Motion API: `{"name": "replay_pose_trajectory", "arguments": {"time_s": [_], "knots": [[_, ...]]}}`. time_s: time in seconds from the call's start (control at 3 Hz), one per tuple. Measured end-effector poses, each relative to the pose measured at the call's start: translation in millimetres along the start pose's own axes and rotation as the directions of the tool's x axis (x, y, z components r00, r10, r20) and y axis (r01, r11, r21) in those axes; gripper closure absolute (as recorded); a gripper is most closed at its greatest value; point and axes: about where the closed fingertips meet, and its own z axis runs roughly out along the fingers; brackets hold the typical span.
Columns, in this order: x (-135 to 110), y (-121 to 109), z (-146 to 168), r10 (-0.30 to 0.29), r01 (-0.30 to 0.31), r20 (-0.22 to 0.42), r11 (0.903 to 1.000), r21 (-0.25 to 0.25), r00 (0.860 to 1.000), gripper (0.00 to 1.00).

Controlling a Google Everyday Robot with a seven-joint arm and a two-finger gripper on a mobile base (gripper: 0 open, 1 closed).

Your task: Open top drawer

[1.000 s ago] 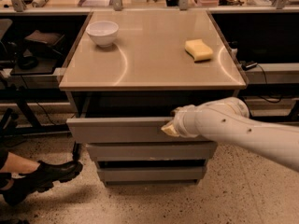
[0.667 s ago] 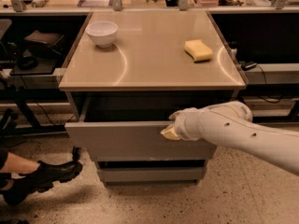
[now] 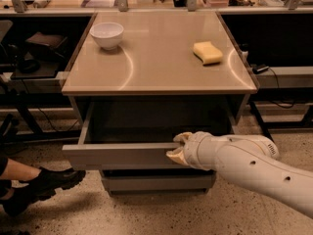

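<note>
Farther out from under the counter (image 3: 161, 58), the top drawer (image 3: 122, 155) follows the gripper (image 3: 177, 147), set at its front rim to haul it, clasp impossible to tell.

1. Tan table top (image 3: 161, 62): flat, glossy.
2. White bowl (image 3: 107, 35): upright, far-left part.
3. Yellow sponge (image 3: 208, 52): far-right part, well apart from bowl.
4. Gripper (image 3: 178, 148): below the table top, at the upper edge of the top drawer (image 3: 122, 155) front.
</note>
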Motion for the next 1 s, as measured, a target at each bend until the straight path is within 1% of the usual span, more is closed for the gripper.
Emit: {"name": "replay_pose_trajectory", "arguments": {"time_s": [0.33, 0.67, 1.0], "knots": [[0.0, 0.0, 0.0, 0.0, 0.0, 0.0, 1.0, 0.0, 1.0, 1.0], [-3.5, 17.3, -9.2, -0.038, 0.037, 0.029, 0.9992, 0.011, 0.999, 1.0], [-7.4, 61.5, -31.7, -0.115, 0.112, 0.075, 0.9928, 0.043, 0.991, 1.0]]}}
